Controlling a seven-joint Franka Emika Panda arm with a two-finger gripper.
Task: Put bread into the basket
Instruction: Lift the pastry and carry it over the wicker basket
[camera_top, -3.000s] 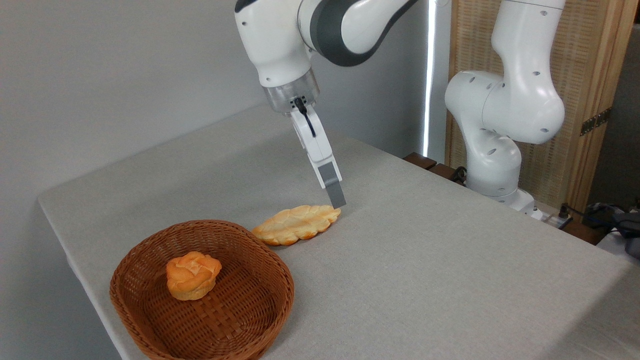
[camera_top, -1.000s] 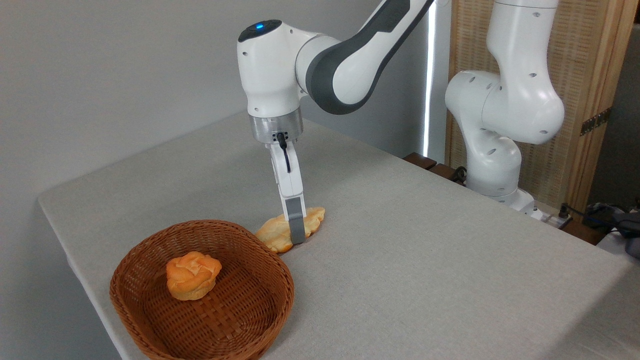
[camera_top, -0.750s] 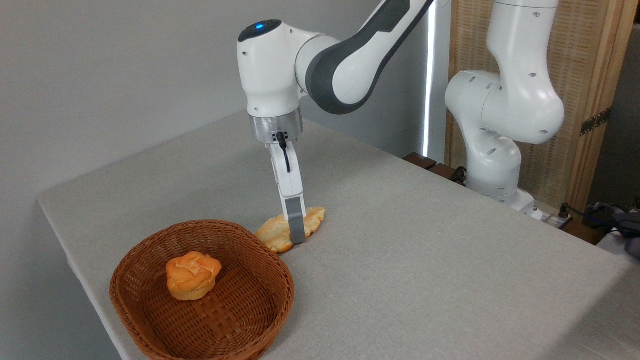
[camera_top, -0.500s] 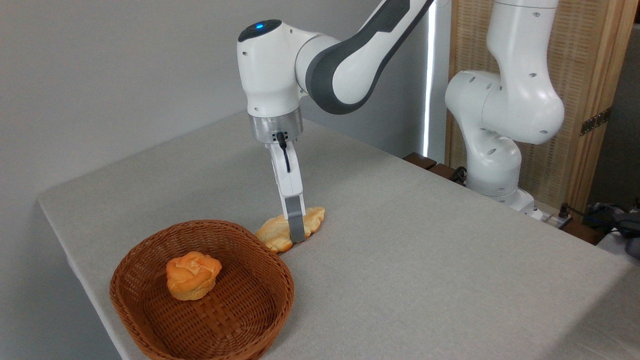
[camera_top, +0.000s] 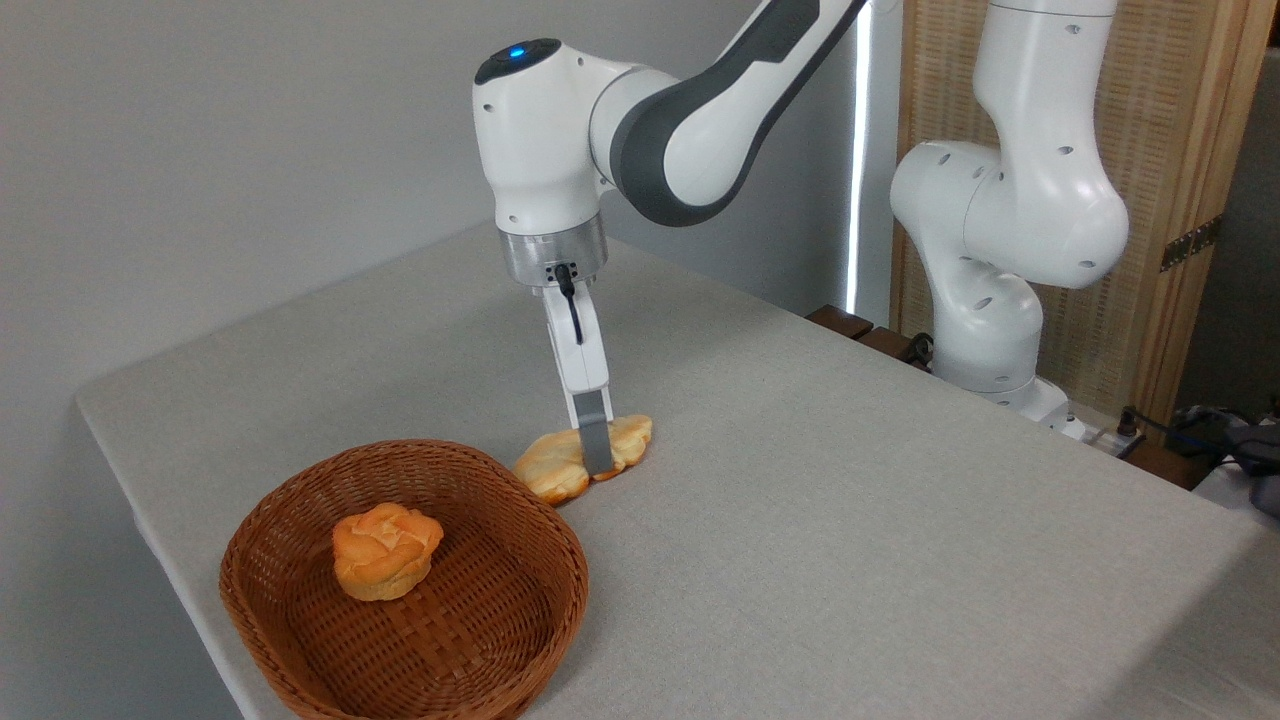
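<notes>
End effector (camera_top: 597, 455) closed on the bread (camera_top: 560, 470), beside the basket (camera_top: 560, 560).

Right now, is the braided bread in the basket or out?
Out. The bread sits just beyond the basket rim, claw on its middle.

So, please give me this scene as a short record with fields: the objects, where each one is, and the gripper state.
bread: braided loaf, outside the basket, beside its far rim; seems slightly raised at the grasp
basket: woven, brown, near the table's front left edge
bun: round, orange, inside the basket
gripper: pointing down, closed across the middle of the bread
table: grey cloth surface
task state: bread not yet in the basket
</notes>
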